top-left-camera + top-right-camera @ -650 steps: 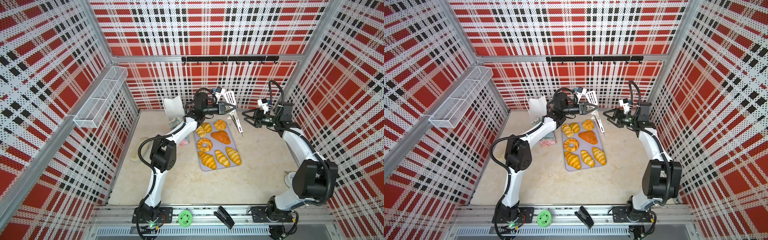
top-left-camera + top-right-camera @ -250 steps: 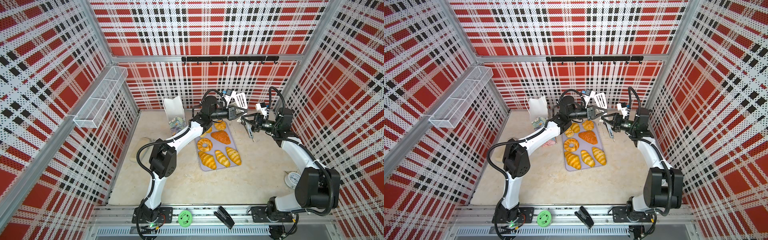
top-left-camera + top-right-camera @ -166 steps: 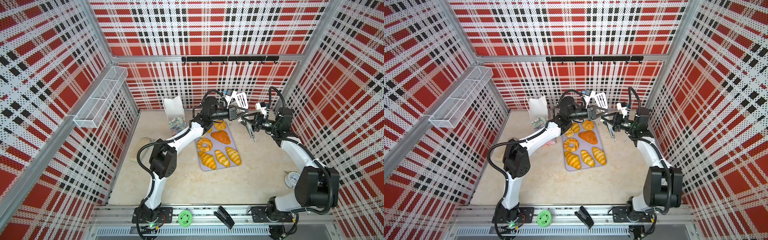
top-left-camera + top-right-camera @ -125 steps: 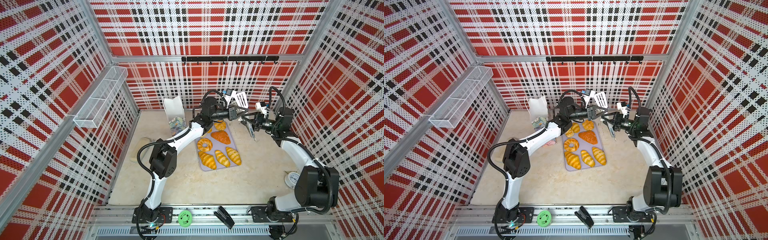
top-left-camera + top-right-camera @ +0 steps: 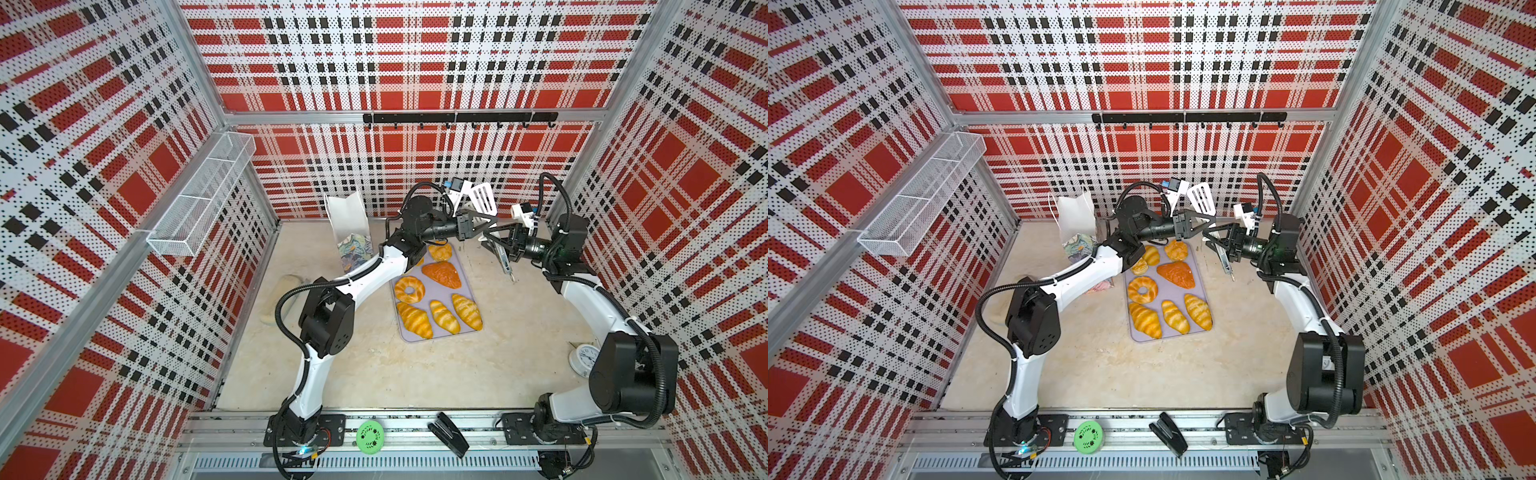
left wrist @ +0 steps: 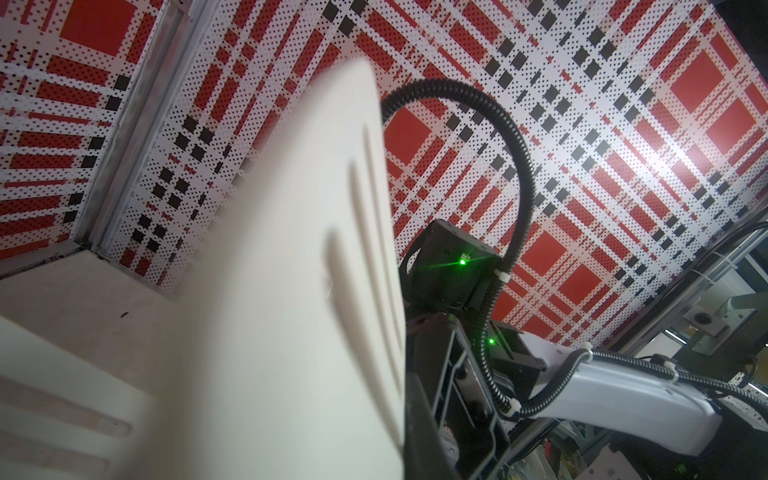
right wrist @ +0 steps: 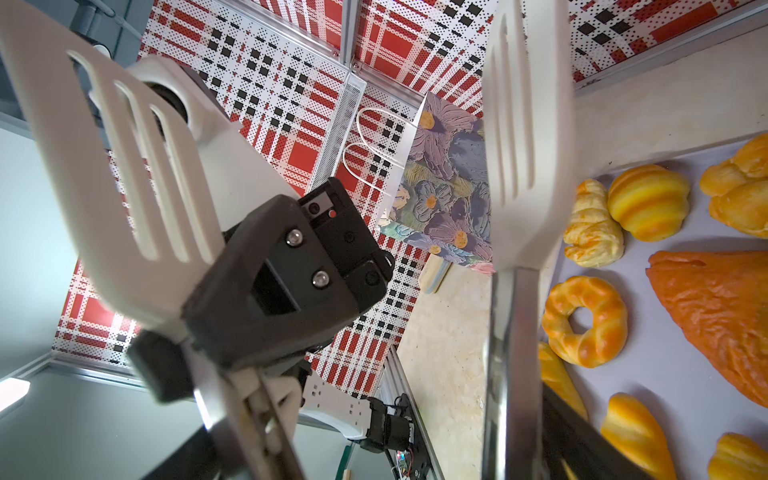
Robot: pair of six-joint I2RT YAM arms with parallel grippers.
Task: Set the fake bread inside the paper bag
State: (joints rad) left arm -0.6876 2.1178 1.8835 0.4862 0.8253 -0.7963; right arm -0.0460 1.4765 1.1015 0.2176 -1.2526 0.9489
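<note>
Left tool: your left tool (image 5: 482, 224) is clenched on the tongs (image 5: 482, 198). It grips one arm just below the white slotted blade, as the right wrist view shows plainly.
Tongs: you hold them in the air near the far right corner of the tray (image 7: 673, 374). The arms splay apart, with one blade raised toward the back wall and the other arm slanting down toward the worktop (image 5: 415, 374).
Right tool: your right tool (image 5: 494, 242) faces the left one with its fingers spread wide. In the right wrist view both metal handles of the tongs run between those fingers. You cannot tell whether either finger presses on a handle.
Fake bread: all eight pieces of fake bread (image 5: 1144, 320) lie on the tray. The ring doughnut (image 5: 409, 289) lies beside the orange-brown triangular piece (image 5: 442, 274). Three croissants line the near end, and three rolls sit at the far end under your left arm.
Paper bag: the paper bag (image 5: 347, 220) stands on the worktop near the back wall, off the tray's far left corner. Its mouth is open, and the white inside shows in both top views. Its floral side and cord handles show in the right wrist view.
Left wrist view: a blurred white blade fills most of it, with your right arm beyond.
Other items: a pale beige block (image 5: 278, 299) lies by the left wall, and a clock (image 5: 582, 359) lies near the right arm's base.
</note>
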